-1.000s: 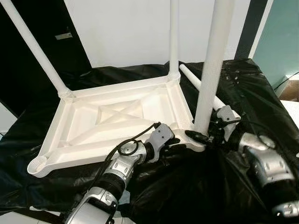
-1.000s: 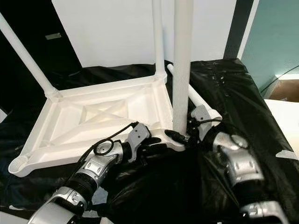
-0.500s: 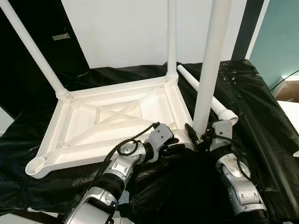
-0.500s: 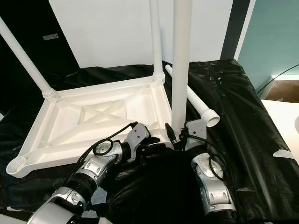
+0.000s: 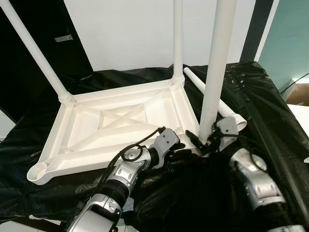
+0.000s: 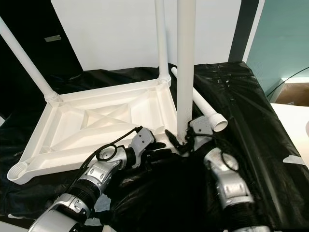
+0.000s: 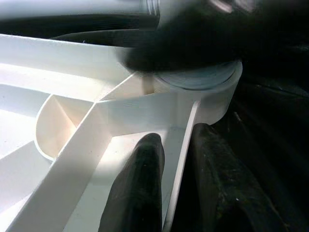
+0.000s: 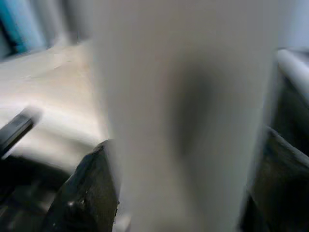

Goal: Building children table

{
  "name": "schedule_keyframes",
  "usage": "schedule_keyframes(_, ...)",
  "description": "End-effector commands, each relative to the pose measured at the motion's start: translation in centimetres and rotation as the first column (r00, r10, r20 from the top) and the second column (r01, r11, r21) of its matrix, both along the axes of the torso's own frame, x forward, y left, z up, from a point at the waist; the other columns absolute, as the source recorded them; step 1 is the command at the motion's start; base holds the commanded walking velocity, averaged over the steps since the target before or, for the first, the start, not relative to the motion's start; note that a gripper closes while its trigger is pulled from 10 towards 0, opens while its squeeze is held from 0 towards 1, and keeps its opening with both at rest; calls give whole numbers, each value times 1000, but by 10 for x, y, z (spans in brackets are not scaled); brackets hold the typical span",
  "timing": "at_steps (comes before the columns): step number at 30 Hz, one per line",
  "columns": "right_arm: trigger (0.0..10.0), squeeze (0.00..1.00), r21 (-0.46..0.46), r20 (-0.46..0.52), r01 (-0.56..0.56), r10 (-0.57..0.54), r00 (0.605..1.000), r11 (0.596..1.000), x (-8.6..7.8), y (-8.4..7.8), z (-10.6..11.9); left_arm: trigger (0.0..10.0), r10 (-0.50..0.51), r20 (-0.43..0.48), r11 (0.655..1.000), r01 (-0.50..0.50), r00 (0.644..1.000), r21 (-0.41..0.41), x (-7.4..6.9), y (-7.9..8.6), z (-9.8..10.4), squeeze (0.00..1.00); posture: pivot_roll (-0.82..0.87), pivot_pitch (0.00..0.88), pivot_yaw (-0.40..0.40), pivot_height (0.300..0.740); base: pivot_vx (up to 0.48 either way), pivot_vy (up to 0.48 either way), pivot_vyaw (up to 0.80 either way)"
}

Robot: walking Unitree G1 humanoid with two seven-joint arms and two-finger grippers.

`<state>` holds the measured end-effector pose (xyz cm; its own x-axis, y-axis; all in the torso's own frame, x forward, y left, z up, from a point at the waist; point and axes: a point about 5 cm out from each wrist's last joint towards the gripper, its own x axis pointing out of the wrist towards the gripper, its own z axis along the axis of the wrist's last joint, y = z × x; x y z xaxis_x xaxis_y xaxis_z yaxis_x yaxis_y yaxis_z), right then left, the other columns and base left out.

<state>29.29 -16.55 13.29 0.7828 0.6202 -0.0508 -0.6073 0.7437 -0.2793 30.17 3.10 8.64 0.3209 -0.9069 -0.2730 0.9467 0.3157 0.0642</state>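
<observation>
On black sheeting [image 5: 251,96], the upturned white table [image 5: 120,121] has its rim pinched by left fingers [image 7: 140,183], a leg [image 5: 215,67] between open right fingers [image 8: 91,193].

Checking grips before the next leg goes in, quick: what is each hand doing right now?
Left hand: closed on the rim of the upside-down tabletop.
Right hand: open around the base of the near upright leg.
</observation>
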Motion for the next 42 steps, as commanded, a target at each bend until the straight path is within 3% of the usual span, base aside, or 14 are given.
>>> schedule_keyframes(1, 10000, 0, -31, -54, -96, 94, 994, 995, 0, 0, -3, 10000, -22, -129, 996, 33, 991, 79, -15, 6, -30, 0, -85, 0, 94, 740, 0, 0, 0)
schedule_keyframes(6, 10000, 0, -75, -97, -180, 172, 980, 981, 1, -9, 0, 10000, -19, -130, 996, 30, 991, 81, -16, 8, -31, 0, -82, 0, 94, 740, 0, 0, 0)
schedule_keyframes(7, 8118, 0, -78, -104, -209, 200, 974, 975, 2, -11, 3, 10000, -18, -131, 996, 29, 991, 81, -16, 8, -32, 0, -80, 0, 92, 740, 0, 0, 0)
schedule_keyframes(8, 8118, 0, -78, -104, -209, 200, 974, 975, 2, -11, 3, 10000, -18, -131, 996, 29, 991, 81, -16, 8, -32, 0, -80, 0, 92, 740, 0, 0, 0)
schedule_keyframes(9, 902, 0, -79, -104, -229, 220, 970, 970, 3, -13, 5, 10000, -18, -132, 996, 29, 991, 81, -17, 9, -32, 0, -80, 0, 92, 740, 0, 0, 0)
schedule_keyframes(10, 0, 0, -82, -106, -243, 234, 966, 967, 4, -16, 7, 10000, -17, -133, 996, 28, 991, 81, -17, 9, -32, 0, -80, 0, 92, 740, 0, 0, 0)
schedule_keyframes(19, 0, 0, -72, -136, -257, 246, 960, 964, 2, -16, 0, 10000, -12, -132, 997, 23, 991, 78, -17, 9, -32, 0, -73, 0, 88, 740, 0, 0, 0)
schedule_keyframes(23, 0, 0, 189, -17, 53, -50, 999, 981, -7, 4, -3, 10000, -12, -132, 997, 23, 991, 78, -17, 9, -32, 0, -69, 0, 87, 740, 0, 0, 0)
schedule_keyframes(24, 0, 0, 189, -17, 53, -50, 999, 981, -7, 4, -3, 10000, -12, -132, 997, 23, 991, 78, -17, 9, -32, 0, -69, 0, 87, 740, 0, 0, 0)
schedule_keyframes(26, 0, 0, 261, 1, 280, -290, 957, 924, -17, 3, -10, 10000, -12, -133, 997, 22, 991, 78, -17, 9, -31, 0, -69, 0, 86, 740, 0, 0, 0)
schedule_keyframes(29, 0, 0, 249, 15, 424, -441, 897, 871, -25, -2, -16, 10000, -12, -134, 997, 23, 991, 78, -18, 9, -31, 0, -68, 0, 92, 740, 0, 0, 0)
schedule_keyframes(37, 0, 0, 258, 60, 518, -549, 834, 815, -24, -6, -10, 10000, -19, -139, 996, 31, 990, 82, -20, 9, -33, 0, -73, 0, 98, 740, 0, 0, 0)
schedule_keyframes(38, 10000, 0, 256, 44, 476, -502, 864, 842, -24, 3, -11, 10000, -20, -140, 996, 32, 990, 83, -19, 9, -33, 0, -74, 0, 99, 740, 0, 0, 0)
schedule_keyframes(42, 10000, 0, 265, 10, 395, -412, 911, 880, -24, 15, -12, 10000, -21, -140, 996, 33, 990, 83, -19, 9, -33, 0, -76, 0, 99, 740, 0, 0, 0)
